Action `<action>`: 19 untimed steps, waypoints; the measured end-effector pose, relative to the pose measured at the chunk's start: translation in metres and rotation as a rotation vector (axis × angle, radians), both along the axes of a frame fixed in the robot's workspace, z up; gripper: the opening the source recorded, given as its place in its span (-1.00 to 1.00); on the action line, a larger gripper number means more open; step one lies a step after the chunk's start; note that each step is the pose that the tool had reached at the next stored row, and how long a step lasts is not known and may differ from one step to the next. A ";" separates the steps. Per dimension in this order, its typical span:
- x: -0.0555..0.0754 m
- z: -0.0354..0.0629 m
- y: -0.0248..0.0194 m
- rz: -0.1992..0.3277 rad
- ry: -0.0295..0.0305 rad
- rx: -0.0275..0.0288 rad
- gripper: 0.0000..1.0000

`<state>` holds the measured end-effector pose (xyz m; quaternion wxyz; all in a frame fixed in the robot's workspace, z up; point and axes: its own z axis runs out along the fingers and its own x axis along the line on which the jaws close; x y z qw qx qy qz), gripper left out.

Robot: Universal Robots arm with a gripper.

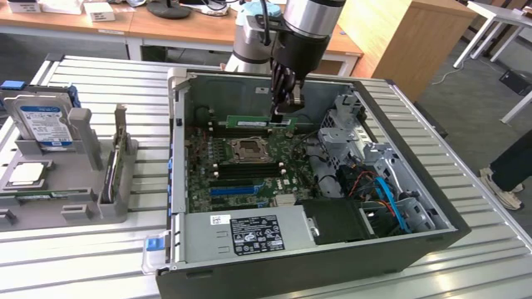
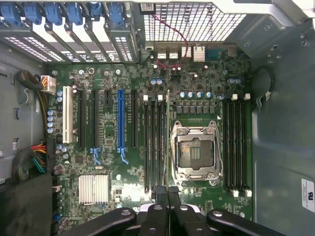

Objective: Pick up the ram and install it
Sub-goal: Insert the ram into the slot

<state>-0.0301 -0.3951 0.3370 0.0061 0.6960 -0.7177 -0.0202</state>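
The ram [image 1: 253, 123] is a long thin green stick held level on its edge inside the open computer case [image 1: 179, 187], just above the motherboard [image 1: 241, 180]. My gripper [image 1: 285, 114] reaches down from above and is shut on the ram's end at the exterior view's right. In the wrist view the ram [image 2: 168, 137] shows edge-on as a thin line. It runs out from my gripper [image 2: 168, 192] between a bank of black memory slots [image 2: 153, 142] and the CPU socket [image 2: 195, 150]. Whether the ram touches a slot cannot be told.
A grey holder [image 1: 79, 212] at the exterior view's left carries a blue-labelled hard drive [image 1: 42, 124] and an upright card with a metal bracket [image 1: 116, 156]. In the case are a power supply [image 1: 249, 233], a drive cage [image 1: 345, 124] and cables [image 1: 382, 193]. A person's leg [image 1: 511, 162] stands at the right.
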 end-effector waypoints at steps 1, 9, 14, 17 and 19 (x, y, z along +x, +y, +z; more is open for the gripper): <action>0.000 -0.0012 0.0000 0.000 0.0001 -0.0001 -0.76; 0.000 -0.0136 0.0000 0.000 0.0001 -0.0001 -0.76; 0.000 -0.0203 0.0000 0.000 0.0000 -0.0001 -0.76; 0.000 -0.0234 0.0000 0.000 0.0000 -0.0001 -0.76; 0.000 -0.0233 0.0000 0.000 0.0001 -0.0004 -0.76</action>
